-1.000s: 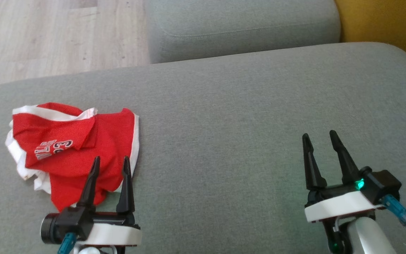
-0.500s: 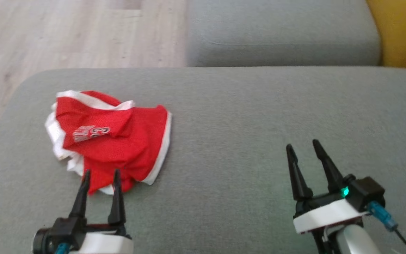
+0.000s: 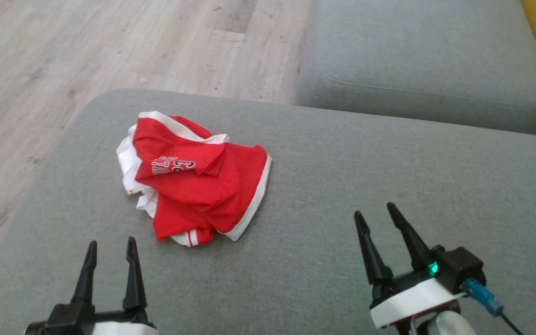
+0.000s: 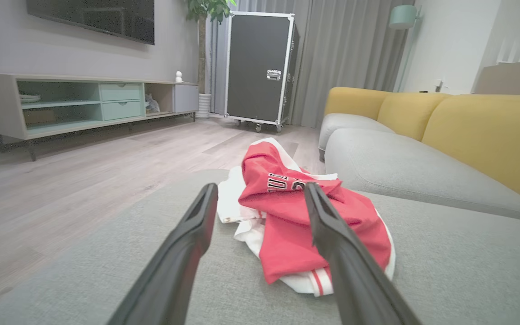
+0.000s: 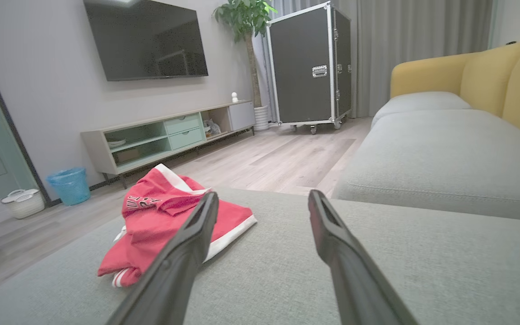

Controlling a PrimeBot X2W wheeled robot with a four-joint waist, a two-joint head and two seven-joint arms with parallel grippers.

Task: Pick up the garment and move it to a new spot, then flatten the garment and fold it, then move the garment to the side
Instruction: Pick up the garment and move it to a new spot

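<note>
Left claw (image 3: 111, 243) and right claw (image 3: 374, 210) gape empty; left should probably pinch the garment's (image 3: 203, 195) raised fold, not cushion (image 3: 342, 163).

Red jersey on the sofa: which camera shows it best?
The head view: it looks down on the whole red jersey, white trim and lettering included. The left wrist view shows it close but low, with a left gripper finger across it. The right wrist view shows it side-on, partly behind a right gripper finger.
</note>
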